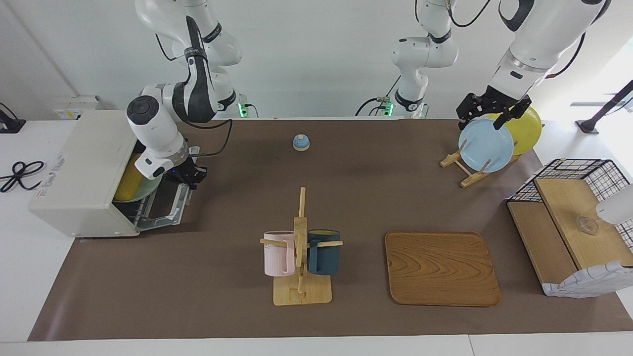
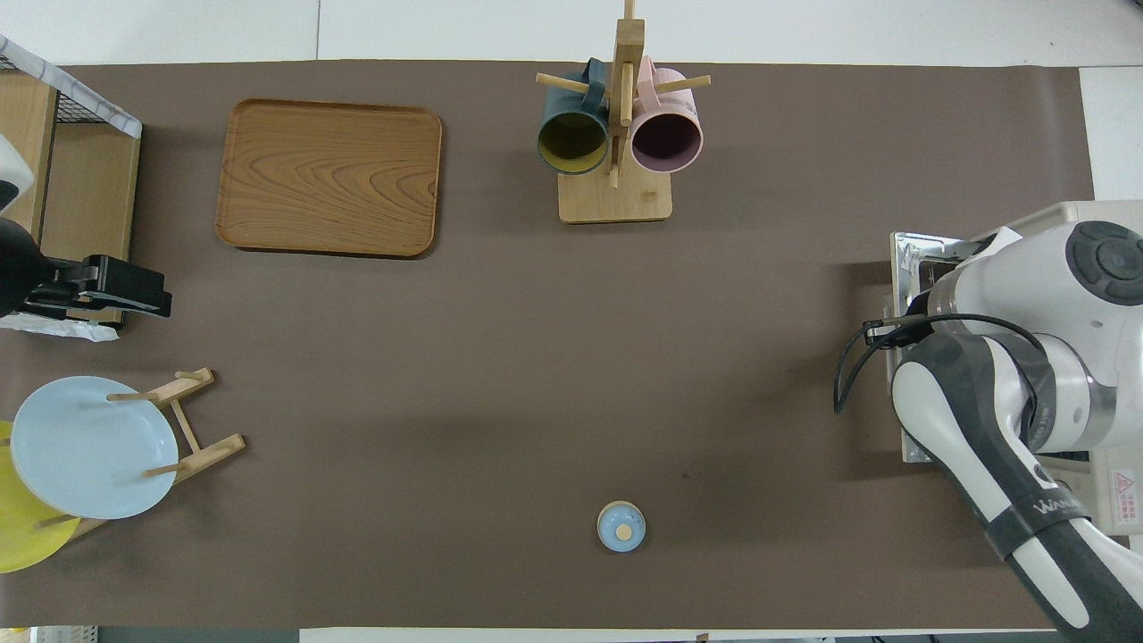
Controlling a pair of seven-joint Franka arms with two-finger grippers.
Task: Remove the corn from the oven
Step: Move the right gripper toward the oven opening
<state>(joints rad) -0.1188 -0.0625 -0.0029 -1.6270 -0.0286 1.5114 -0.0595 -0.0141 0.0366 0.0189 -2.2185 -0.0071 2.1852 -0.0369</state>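
Oven (image 1: 79, 173) is sitting at the right arm's end of the worktop (image 1: 237, 306), with its drop-down door (image 1: 165, 205) tilting partway down. Right tool (image 1: 190, 178) is sitting at the door's upper edge, fingers clamped together; it looks to be gripping the door handle, but the handle itself is hidden under the tool. In the overhead view the right arm is covering most of the door (image 2: 906, 268) and the tool is not showing.

Corn (image 1: 127, 185) is lying inside the oven cavity, a yellow shape on a pale green plate (image 1: 143, 190), both partly hidden by the oven top and the right arm's wrist.

Left arm is waiting: left tool (image 1: 492, 112) is hanging over the plate rack (image 1: 462, 170) at the left arm's end, jaws standing wide apart and holding nothing. Overhead is showing the same tool (image 2: 112, 290) near the wire basket (image 2: 54, 116).

The rack is carrying a light blue plate (image 1: 485, 146) and a yellow plate (image 1: 526, 126). A mug tree (image 1: 300, 267) with a pink mug (image 1: 278, 253) and a dark teal mug (image 1: 324, 252) is standing mid-worktop, with a wooden tray (image 1: 440, 267) beside it toward the left arm's end. A small blue bell (image 1: 300, 142) is sitting nearer to the robots than the mug tree.
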